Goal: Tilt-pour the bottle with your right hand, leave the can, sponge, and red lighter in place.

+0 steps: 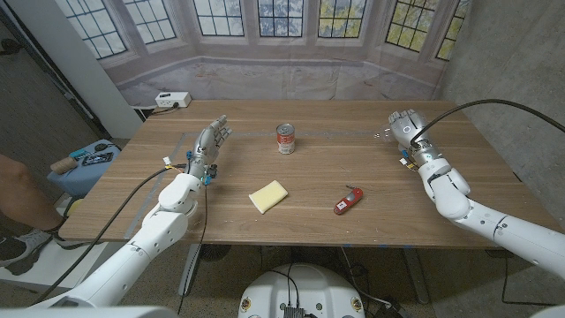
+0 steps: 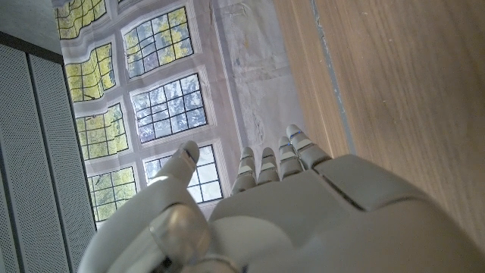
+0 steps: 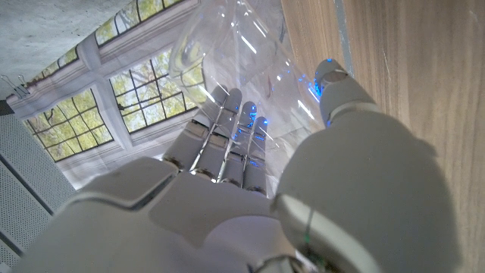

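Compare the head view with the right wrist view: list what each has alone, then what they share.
Head view alone: the red-labelled tin can, yellow sponge, red lighter and left hand.

Right wrist view alone: close up, the clear plastic bottle gripped in the right hand's fingers.

Shared: the right hand, wooden table and window backdrop.

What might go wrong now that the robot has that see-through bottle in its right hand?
The clear bottle looks smooth and is hard to see in the right hand, so it may slip while it tilts. It is held near the table's far right part, so anything that comes out may land on the wood. The can, sponge and red lighter lie apart, so a wide swing might knock them.
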